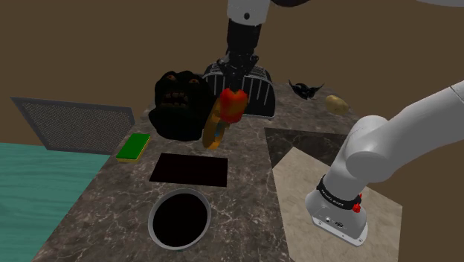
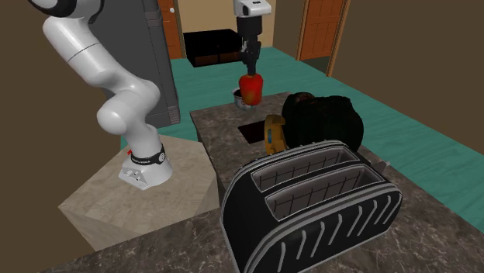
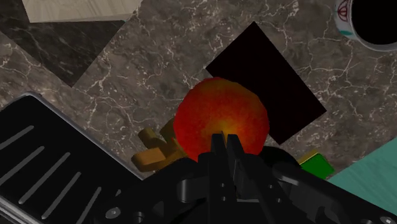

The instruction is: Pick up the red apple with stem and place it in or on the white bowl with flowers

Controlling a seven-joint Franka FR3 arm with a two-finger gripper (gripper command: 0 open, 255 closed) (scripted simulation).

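A red apple (image 1: pixel 233 104) (image 2: pixel 250 89) (image 3: pixel 219 118) with a yellow-orange patch hangs in the air above the dark marble counter (image 1: pixel 245 216). My black gripper (image 1: pixel 238 82) (image 2: pixel 250 66) (image 3: pixel 226 141) is shut on its top, the fingers almost meeting, and the stem is hidden between them. The bowl (image 1: pixel 178 218) (image 3: pixel 368 25) has a pale rim and a black inside. It stands near the counter's front edge in the shoulder view, well apart from the apple. In the second exterior view the bowl (image 2: pixel 237 98) peeks out just behind the apple.
A black toaster (image 1: pixel 256 89) (image 2: pixel 310 202) and a dark lumpy object (image 1: pixel 177 104) (image 2: pixel 322 116) stand behind and beside the apple. Below it an orange-yellow object (image 1: pixel 213 132) (image 3: pixel 153 153) lies beside a black square patch (image 1: pixel 189 170). A green sponge (image 1: pixel 134 147) lies at the counter's edge.
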